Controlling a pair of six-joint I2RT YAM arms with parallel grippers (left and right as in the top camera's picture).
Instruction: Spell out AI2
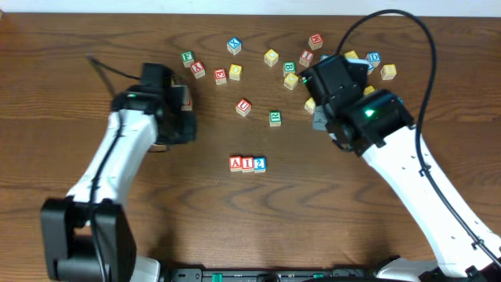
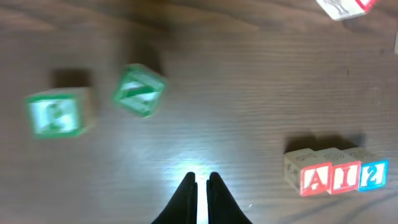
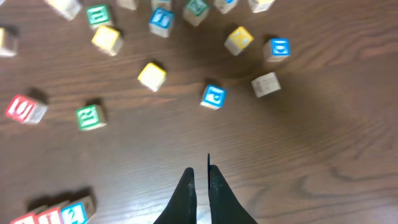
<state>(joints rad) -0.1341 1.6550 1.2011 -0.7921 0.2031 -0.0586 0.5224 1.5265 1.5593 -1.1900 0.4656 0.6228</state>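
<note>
Sitting edge to edge, the A (image 1: 236,164), I (image 1: 247,164) and 2 (image 1: 259,164) form a row on the desk (image 1: 313,211), with bare wood all round it. Beyond the row to its left hangs the left hand (image 2: 199,182), closed and empty. To the row's right is the right hand (image 3: 200,172), likewise closed and empty, among loose cubes (image 1: 271,57).

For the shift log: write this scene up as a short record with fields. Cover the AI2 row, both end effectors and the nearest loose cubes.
row: A cube, I cube, 2 cube, side by side and touching, reading AI2
row place: middle of the table, apart from the rest
left end effector: shut, holding nothing
right end effector: shut, holding nothing
nearest loose: red-lettered cube, green-lettered cube; more scattered beyond
status: word appears spelled
</note>
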